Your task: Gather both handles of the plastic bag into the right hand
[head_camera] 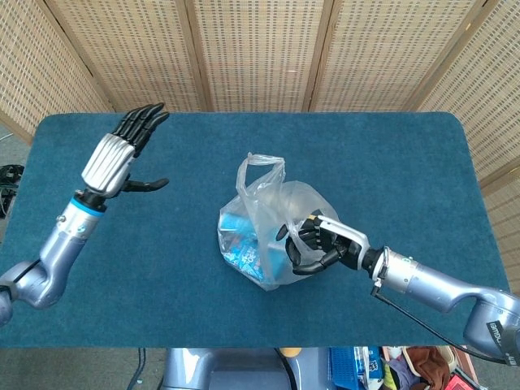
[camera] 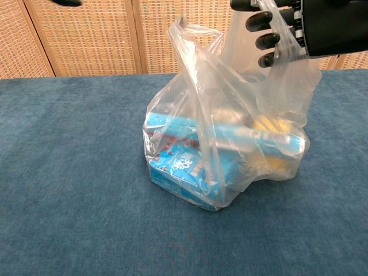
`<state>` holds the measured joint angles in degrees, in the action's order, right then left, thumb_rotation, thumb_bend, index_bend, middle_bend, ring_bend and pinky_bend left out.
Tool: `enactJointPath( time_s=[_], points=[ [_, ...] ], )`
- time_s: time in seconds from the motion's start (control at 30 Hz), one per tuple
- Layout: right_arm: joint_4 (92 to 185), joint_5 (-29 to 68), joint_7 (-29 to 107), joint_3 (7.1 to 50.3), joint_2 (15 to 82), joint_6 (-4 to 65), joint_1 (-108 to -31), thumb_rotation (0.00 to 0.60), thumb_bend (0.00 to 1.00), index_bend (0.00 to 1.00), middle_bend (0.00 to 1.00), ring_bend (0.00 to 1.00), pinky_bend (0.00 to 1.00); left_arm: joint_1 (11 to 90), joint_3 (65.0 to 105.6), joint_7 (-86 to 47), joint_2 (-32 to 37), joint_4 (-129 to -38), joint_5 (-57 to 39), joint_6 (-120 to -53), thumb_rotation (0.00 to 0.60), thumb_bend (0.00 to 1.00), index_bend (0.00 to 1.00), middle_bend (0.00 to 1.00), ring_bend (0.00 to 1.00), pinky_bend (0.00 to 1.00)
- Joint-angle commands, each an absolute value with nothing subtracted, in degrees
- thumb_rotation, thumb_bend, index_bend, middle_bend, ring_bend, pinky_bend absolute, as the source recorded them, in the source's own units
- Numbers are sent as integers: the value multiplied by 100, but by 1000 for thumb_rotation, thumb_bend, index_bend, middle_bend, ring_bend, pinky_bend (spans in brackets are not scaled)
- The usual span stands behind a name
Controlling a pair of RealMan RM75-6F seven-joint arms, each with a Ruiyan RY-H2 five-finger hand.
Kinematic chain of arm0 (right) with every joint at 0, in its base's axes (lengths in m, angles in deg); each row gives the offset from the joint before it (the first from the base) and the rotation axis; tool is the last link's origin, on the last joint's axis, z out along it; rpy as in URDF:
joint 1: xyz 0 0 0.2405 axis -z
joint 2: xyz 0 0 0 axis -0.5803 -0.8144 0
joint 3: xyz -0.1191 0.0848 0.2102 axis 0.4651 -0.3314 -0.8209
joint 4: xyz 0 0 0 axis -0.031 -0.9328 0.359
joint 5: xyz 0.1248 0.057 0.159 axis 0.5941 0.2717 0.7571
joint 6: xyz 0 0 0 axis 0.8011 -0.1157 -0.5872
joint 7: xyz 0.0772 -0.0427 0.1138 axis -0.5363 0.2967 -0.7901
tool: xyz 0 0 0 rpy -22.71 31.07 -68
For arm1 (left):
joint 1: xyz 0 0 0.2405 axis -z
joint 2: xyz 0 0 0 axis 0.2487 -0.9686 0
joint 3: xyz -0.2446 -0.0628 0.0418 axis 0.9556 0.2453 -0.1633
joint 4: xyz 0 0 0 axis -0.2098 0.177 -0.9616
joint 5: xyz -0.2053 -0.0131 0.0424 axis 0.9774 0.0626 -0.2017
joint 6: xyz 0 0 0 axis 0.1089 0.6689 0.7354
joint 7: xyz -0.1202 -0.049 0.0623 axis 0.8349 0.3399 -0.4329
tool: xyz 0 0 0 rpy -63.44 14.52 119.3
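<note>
Nearest the robot, the right robot hand (head_camera: 318, 245) is seen at the near right side of the plastic bag (head_camera: 272, 231), its fingers curled through the near handle (camera: 282, 54), which is drawn up taut in the chest view; that handle is judged to be held, though how firmly cannot be told. The bag stands near the middle of the blue worktop (head_camera: 162, 268), and a blue box (camera: 184, 164) and something yellow (camera: 270, 126) are visible through the film. The far handle (head_camera: 264, 166) stands upright and free, just beyond the held one, with nothing touching it. Further off, at the far left, the left robot hand (head_camera: 122, 154) is raised above the worktop, well apart from the bag, with its fingers spread and nothing in them. From here, the held loop could be lost if the right robot hand's fingers are opened to admit the second handle, since the film is thin and slippery. The bag could also be tipped or dragged if the free handle is pulled sideways while the near one is kept taut, and the free loop could collapse if brushed clumsily. Broad bare worktop lies on every side of the bag, so a path from the left is left unobstructed, and no edge is near enough to threaten a fall.
</note>
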<state>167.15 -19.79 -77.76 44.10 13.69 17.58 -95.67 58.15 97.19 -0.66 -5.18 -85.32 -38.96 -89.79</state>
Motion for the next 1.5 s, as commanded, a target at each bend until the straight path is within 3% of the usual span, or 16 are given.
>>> enactJointPath(
  time_s=[0.03, 0.3, 0.83, 1.1, 1.2, 1.37, 1.5],
  points=[
    [16570, -2004, -7973, 4431, 1388, 1821, -9597, 600, 134, 376, 603, 575, 484, 6282, 9813, -253, -97, -8175, -3896, -8699, 600, 197, 0, 0, 0, 74],
    [16275, -2127, -8413, 4503, 1378, 2022, -9650, 600, 133, 376, 604, 575, 484, 6978, 9760, -420, 693, -7523, -3567, -8118, 600, 211, 0, 0, 0, 74],
    [15803, -2254, -8905, 4699, 1452, 2341, -9664, 600, 136, 376, 603, 575, 484, 7838, 9606, -739, 1935, -6215, -3532, -8125, 600, 247, 0, 0, 0, 72],
    [15850, -2245, -8866, 4734, 1415, 2472, -9647, 600, 141, 377, 603, 576, 484, 8191, 9718, -823, 2649, -5434, -3410, -8448, 600, 439, 2, 0, 0, 71],
    [15904, -2247, -8806, 4742, 1404, 2501, -9641, 600, 147, 377, 603, 576, 484, 8300, 9786, -837, 2950, -5066, -3311, -8572, 600, 476, 96, 0, 0, 74],
    [16007, -2256, -8684, 4751, 1375, 2533, -9636, 600, 153, 377, 603, 576, 483, 8430, 9976, -672, 3316, -4703, -3053, -8690, 600, 479, 403, 0, 0, 83],
    [16100, -2260, -8567, 4750, 1337, 2533, -9644, 600, 155, 377, 603, 577, 484, 8465, 10003, -559, 3390, -4584, -2982, -8788, 600, 479, 580, 0, 0, 96]
  ],
)
